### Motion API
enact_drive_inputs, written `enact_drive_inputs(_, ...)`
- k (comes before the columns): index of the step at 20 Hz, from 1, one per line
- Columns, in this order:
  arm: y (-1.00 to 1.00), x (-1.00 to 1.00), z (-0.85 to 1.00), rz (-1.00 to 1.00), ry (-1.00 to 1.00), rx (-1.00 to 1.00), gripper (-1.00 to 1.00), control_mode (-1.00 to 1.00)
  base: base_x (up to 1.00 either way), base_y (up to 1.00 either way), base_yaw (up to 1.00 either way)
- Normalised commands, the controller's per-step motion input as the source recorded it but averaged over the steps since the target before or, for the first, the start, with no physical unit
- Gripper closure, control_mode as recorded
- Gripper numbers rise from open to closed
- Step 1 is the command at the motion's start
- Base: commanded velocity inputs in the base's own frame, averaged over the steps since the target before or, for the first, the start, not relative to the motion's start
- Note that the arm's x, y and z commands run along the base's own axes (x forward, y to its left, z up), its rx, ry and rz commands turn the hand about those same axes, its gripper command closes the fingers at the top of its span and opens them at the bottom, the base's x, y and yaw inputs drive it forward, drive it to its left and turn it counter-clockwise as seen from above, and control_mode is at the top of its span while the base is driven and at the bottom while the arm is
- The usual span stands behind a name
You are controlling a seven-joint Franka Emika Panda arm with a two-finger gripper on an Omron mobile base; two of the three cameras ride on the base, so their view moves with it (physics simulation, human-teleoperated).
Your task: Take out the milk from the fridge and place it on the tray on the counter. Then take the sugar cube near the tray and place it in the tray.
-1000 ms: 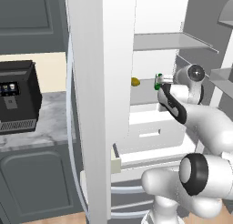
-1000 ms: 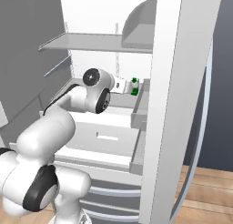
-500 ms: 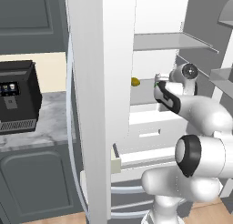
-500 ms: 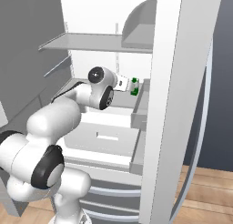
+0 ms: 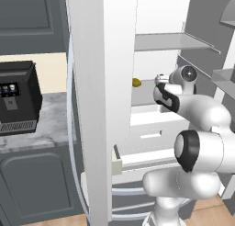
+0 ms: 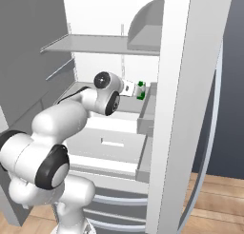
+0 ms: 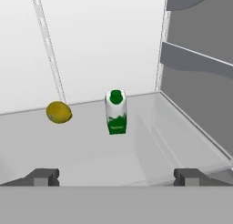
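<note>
Kitchen, simulated: open white fridge (image 5: 96,105) with grey shelves, milk (image 7: 116,112) and lemon (image 7: 58,112) inside; marble counter (image 5: 50,128) over dark cabinets (image 5: 41,183); black coffee machine (image 5: 17,97); wood floor (image 6: 214,199).

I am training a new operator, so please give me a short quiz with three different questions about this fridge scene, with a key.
1. True or false: the claw already grips the milk.
2. Which thing lies on the same shelf as the milk: A) a lemon, B) an egg, C) a bottle?
3. Fill in: the milk stands ____ (upright / tipped over).

Key: 1. false, the claw is open and short of the carton. 2. A. 3. upright.
</note>
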Motion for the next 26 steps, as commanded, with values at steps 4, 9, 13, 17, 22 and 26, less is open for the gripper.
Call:
enact_drive_inputs(4,0.00,0.13,0.00,0.00,0.00,0.00,-1.00,-1.00,0.00,0.00,0.00)
enact_drive_inputs(9,0.00,0.06,0.00,0.00,0.00,0.00,-1.00,-1.00,0.00,0.00,0.00)
enact_drive_inputs(13,-0.02,0.04,0.00,0.00,0.00,0.00,-1.00,-1.00,0.00,0.00,0.00)
enact_drive_inputs(17,-0.02,0.21,-0.04,0.01,0.00,0.00,-1.00,-1.00,0.00,0.00,0.00)
enact_drive_inputs(22,0.00,0.24,-0.12,0.01,0.00,0.00,-1.00,-1.00,0.00,0.00,0.00)
enact_drive_inputs(26,-0.13,0.17,-0.19,0.03,0.00,0.01,-1.00,-1.00,0.00,0.00,0.00)
